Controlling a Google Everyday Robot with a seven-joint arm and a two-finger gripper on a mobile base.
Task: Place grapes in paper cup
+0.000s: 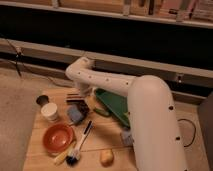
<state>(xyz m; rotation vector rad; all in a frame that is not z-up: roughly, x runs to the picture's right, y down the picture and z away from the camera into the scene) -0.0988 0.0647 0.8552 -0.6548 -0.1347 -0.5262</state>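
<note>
The grapes (83,105) show as a small dark cluster on the wooden table, right of the striped bar and just above the blue-grey block. The paper cup (50,111) stands upright to the left, about a cup's width from the block. My gripper (81,100) hangs from the white arm's wrist, low over the grapes, and hides part of them. I cannot tell whether it touches them.
A brown-and-cream striped bar (74,97) and a blue-grey block (75,115) lie by the gripper. A dark grey cup (42,99) stands behind the paper cup. An orange bowl (57,137), a brush (80,145), a yellow fruit (106,157) and a green tray (115,105) share the table (42,162).
</note>
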